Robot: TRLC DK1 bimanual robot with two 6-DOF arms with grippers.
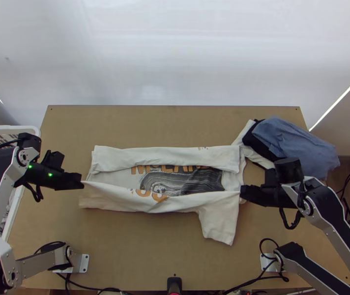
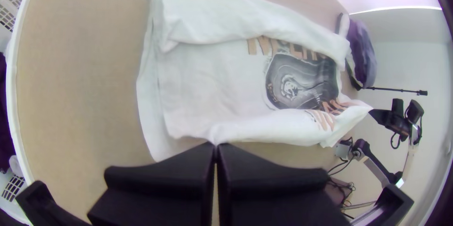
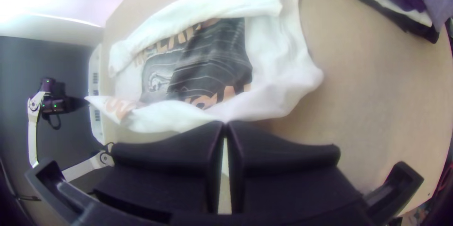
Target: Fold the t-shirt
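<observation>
Top view: T-shirt (image 1: 167,155) on table (image 1: 140,260), far side folded inward, near fold stretched between left gripper (image 1: 82,185) and right gripper (image 1: 242,191). Left wrist view: closed tight on a pinch at hem end. Right wrist view: likewise closed, on cloth near shoulder end.

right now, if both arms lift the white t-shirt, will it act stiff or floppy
Probably floppy: the white t-shirt puckers to points where the left gripper and the right gripper pinch it. It looks thin, so probably light. The far fold seems only laid over, so it may slip open.
</observation>
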